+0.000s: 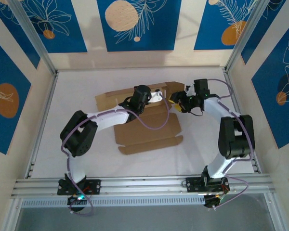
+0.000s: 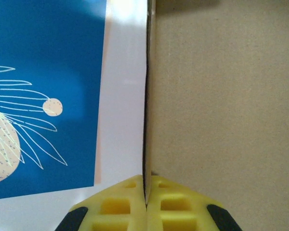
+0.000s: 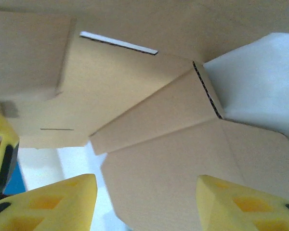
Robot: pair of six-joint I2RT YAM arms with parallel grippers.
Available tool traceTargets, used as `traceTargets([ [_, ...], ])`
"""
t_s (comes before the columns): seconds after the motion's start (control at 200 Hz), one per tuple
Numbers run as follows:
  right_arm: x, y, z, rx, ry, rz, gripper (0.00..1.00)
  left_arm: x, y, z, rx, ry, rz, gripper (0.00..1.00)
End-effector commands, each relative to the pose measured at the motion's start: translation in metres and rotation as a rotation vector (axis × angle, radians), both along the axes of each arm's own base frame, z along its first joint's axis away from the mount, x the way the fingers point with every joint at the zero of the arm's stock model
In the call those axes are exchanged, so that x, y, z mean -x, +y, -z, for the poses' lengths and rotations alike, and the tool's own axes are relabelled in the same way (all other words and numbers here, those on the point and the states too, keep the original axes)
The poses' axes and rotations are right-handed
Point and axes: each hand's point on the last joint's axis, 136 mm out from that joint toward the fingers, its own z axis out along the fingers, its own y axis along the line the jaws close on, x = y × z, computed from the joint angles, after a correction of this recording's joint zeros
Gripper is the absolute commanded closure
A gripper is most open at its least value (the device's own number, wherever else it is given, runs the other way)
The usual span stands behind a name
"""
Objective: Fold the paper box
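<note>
The paper box (image 1: 149,130) is a brown cardboard sheet lying partly flat on the white table, with its far panel (image 1: 116,96) raised. My left gripper (image 1: 143,95) reaches over the sheet to that raised panel. In the left wrist view the left gripper (image 2: 146,185) is shut on the thin edge of the cardboard panel (image 2: 221,106). My right gripper (image 1: 176,101) is at the box's far right corner. Its yellow fingers (image 3: 62,202) stand apart, open, with a slotted panel and folded flaps (image 3: 159,115) in front of them. No right finger pinches the card.
The white table (image 1: 77,96) is enclosed by cream walls with blue patterned panels (image 1: 135,24). A metal frame post (image 1: 36,43) stands at each far corner. An aluminium rail (image 1: 144,185) runs along the near edge by both arm bases.
</note>
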Motion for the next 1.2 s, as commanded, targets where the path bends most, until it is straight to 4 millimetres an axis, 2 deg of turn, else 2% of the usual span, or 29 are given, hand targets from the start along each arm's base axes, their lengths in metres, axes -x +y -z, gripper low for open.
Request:
traceTargets([
  [0.0,0.012,-0.023,-0.042,0.152,-0.104,0.007,0.46,0.007,-0.011,-0.015,0.008,-0.073,0.052,1.00],
  [0.105,0.008,-0.040,-0.071,0.273,-0.189,0.037,0.49,0.010,-0.016,-0.011,-0.026,-0.101,0.078,1.00],
  [0.185,-0.002,-0.057,-0.080,0.441,-0.248,0.048,0.49,0.013,-0.020,-0.008,-0.043,-0.117,0.094,1.00],
  [0.275,-0.015,-0.055,-0.083,0.638,-0.389,-0.116,0.49,0.013,-0.021,-0.009,-0.042,-0.119,0.096,1.00],
  [0.34,-0.023,-0.055,-0.078,0.785,-0.436,-0.242,0.49,0.013,-0.023,-0.009,-0.042,-0.119,0.098,1.00],
  [0.41,-0.031,-0.056,-0.062,0.856,-0.411,-0.351,0.48,0.014,-0.024,-0.009,-0.045,-0.124,0.105,1.00],
  [0.58,-0.050,-0.057,-0.033,0.864,-0.360,-0.425,0.41,0.018,-0.026,-0.007,-0.050,-0.126,0.133,1.00],
  [0.69,-0.061,-0.056,-0.017,0.858,-0.306,-0.447,0.41,0.019,-0.025,-0.005,-0.052,-0.127,0.139,1.00],
  [0.775,-0.064,-0.051,-0.009,0.827,-0.268,-0.448,0.46,0.021,-0.025,-0.002,-0.060,-0.123,0.144,1.00],
  [0.885,-0.057,-0.030,-0.006,0.717,-0.261,-0.476,0.59,0.021,-0.025,-0.001,-0.051,-0.118,0.139,1.00],
  [0.935,-0.054,-0.031,-0.005,0.741,-0.263,-0.475,0.60,0.022,-0.025,-0.001,-0.052,-0.116,0.136,1.00],
  [0.995,-0.053,-0.033,-0.011,0.790,-0.292,-0.469,0.57,0.021,-0.024,-0.001,-0.057,-0.117,0.133,1.00],
  [1.115,-0.055,-0.057,-0.038,0.966,-0.374,-0.381,0.45,0.021,-0.023,-0.002,-0.062,-0.121,0.130,1.00],
  [1.195,-0.056,-0.079,-0.054,1.063,-0.416,-0.298,0.29,0.020,-0.023,-0.003,-0.063,-0.134,0.132,1.00],
])
